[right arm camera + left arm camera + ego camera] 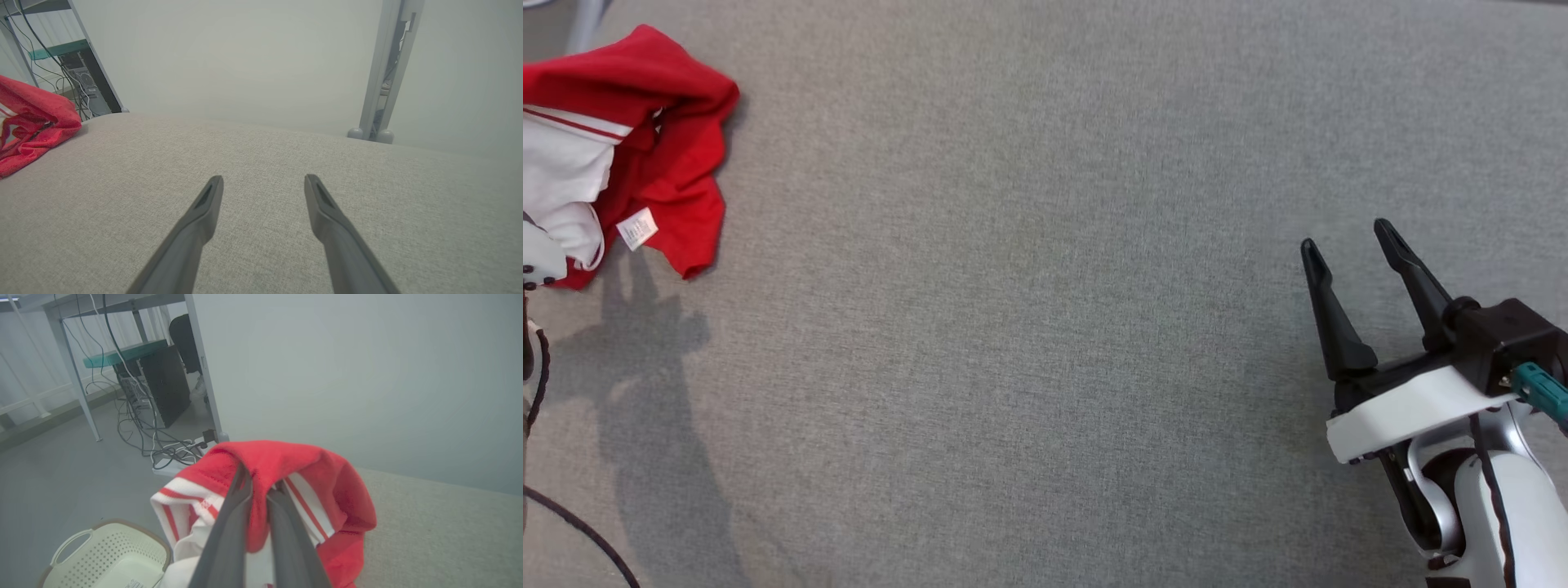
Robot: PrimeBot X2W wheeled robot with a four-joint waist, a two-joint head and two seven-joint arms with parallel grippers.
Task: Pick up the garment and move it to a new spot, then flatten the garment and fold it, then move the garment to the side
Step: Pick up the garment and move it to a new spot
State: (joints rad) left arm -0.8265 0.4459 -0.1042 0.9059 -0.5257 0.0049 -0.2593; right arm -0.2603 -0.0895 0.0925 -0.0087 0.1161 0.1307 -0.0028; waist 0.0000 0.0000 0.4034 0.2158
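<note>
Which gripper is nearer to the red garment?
Left. The left gripper is shut on the garment; the right gripper hangs open far to its right.

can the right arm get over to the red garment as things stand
Probably, but it is a long stretch. Only bare grey surface lies between the open right gripper and the garment, which sits at the far left edge, pinched by the shut left gripper.
</note>
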